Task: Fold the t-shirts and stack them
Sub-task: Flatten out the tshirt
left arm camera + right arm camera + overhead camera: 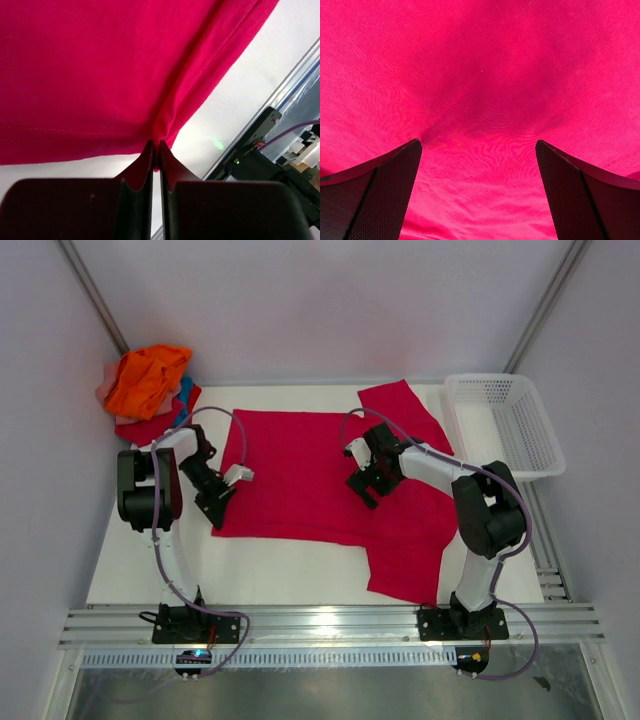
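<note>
Crimson cloth is what may go wrong here. The left jaws are shut on only a thin pinch of the crimson t-shirt (310, 475), at its hem near the left corner, and the cloth gathers there into one tight fold. I judge that a quick pull could draw this pinch out of the jaws, or drag the shirt into wrinkles.

The right jaws stand wide open and hold nothing. They are low over the right part of the shirt, with cloth between and under them; I cannot tell whether they touch it. If they press while the left side pulls, the cloth would stretch and not fold.

The shirt lies spread on the white surface (280, 575) between the arms. The other t-shirts (148, 380) are heaped at the far left corner.
</note>
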